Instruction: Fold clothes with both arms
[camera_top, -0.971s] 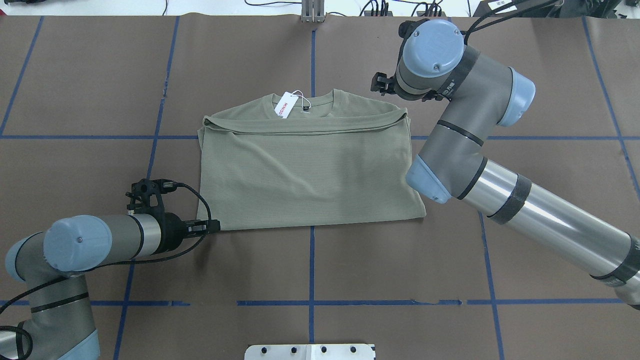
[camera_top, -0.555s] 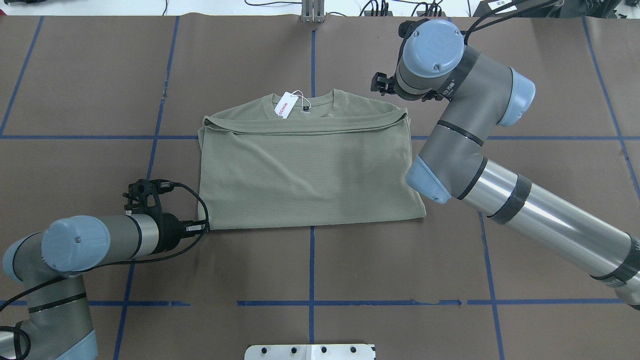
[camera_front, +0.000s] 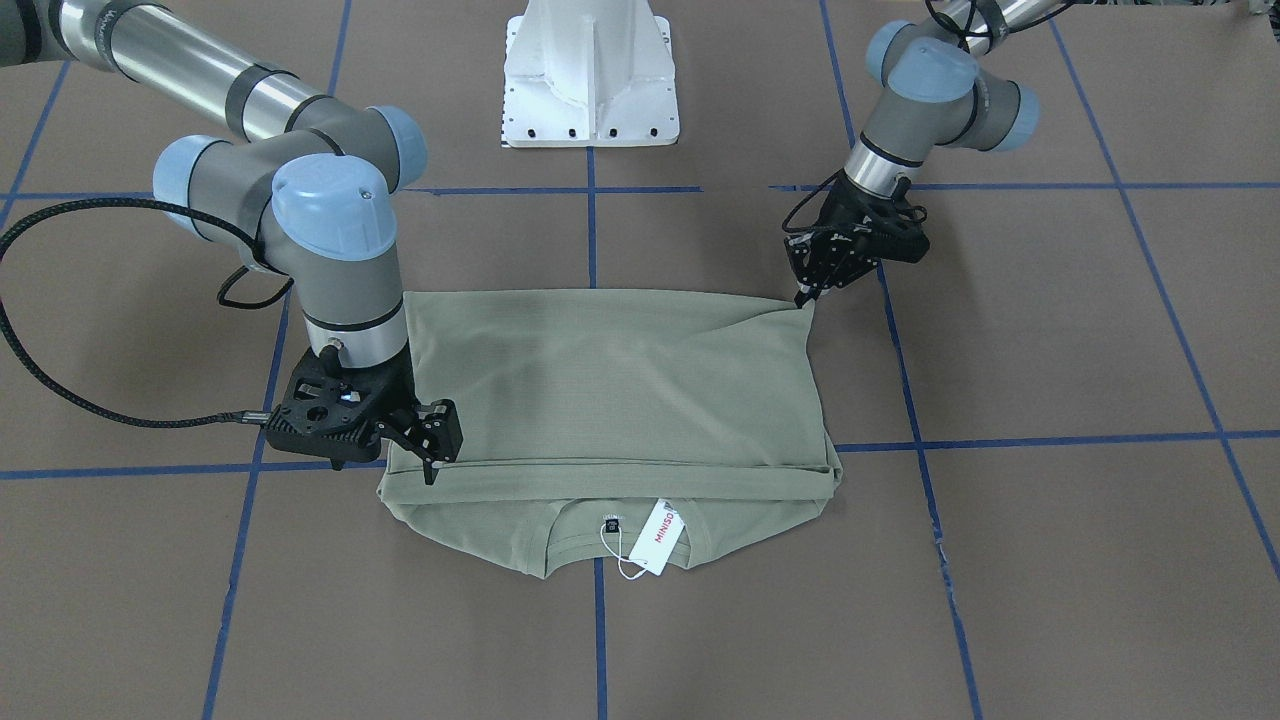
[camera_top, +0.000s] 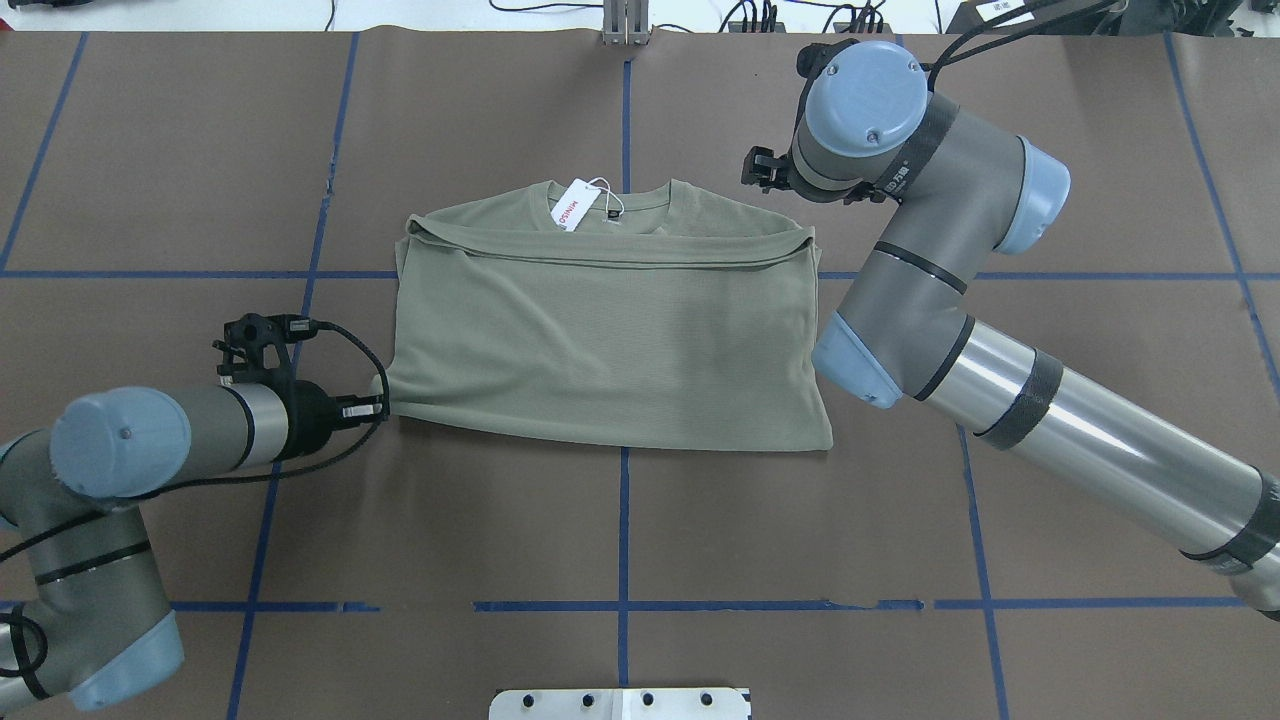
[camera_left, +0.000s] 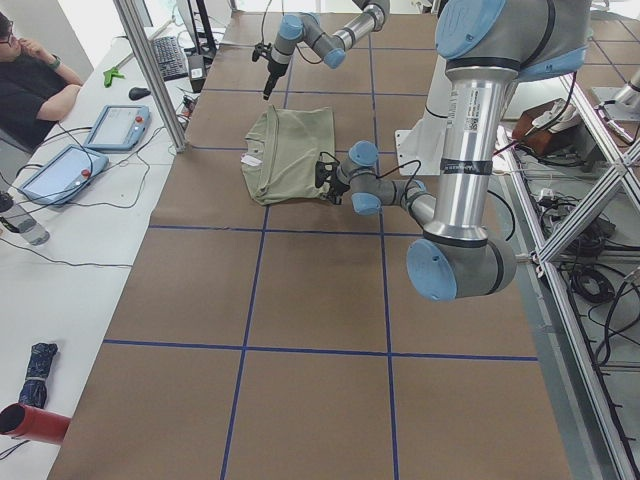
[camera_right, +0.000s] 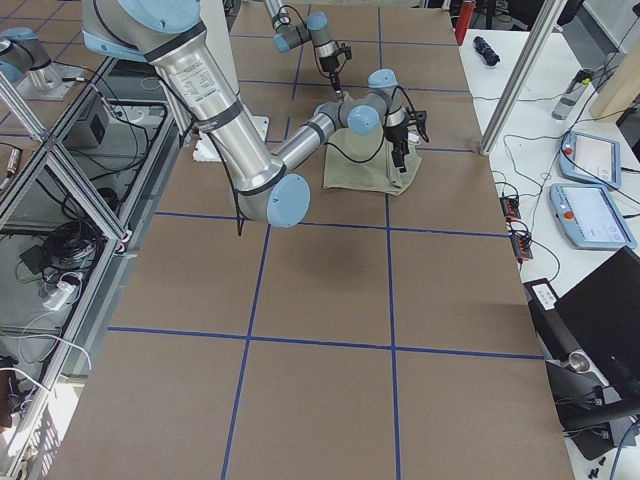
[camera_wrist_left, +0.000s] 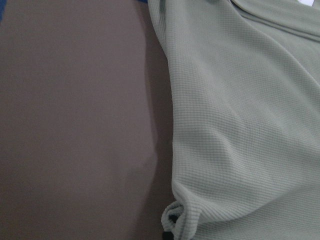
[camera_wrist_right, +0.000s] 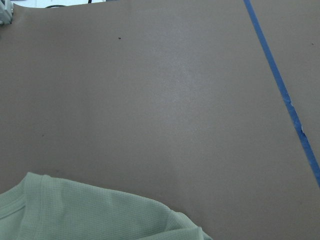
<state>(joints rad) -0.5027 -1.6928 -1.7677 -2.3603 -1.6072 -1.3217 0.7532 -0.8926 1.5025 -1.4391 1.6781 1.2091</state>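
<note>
A: So, where's the sage-green long-sleeved knit shirt (camera_top: 610, 340)?

B: Mid-table, flat on the brown paper-covered table (camera_top: 800, 520) w/ blue tape lines (camera_top: 622, 520). It's folded to a rough rectangle, collar on the side away from the robot. A white hang tag w/ red lettering (camera_top: 572, 213) lies at the collar.

A: And the left black two-finger gripper (camera_top: 374, 409)?

B: Low at the shirt's near corner, robot's left side. Pressed together on the fabric: the left wrist cam shows a small bunch of knit at a black fingertip (camera_wrist_left: 167, 234), and in the overhead view that corner is drawn to a point toward the gripper.

A: The right black two-finger gripper (camera_front: 432, 460)?

B: Pointing down over the far corner on the robot's right, at the folded-over band by the shoulder. It's spread, not pinching — its wrist cam shows only bare table and a bit of shirt edge.
</note>
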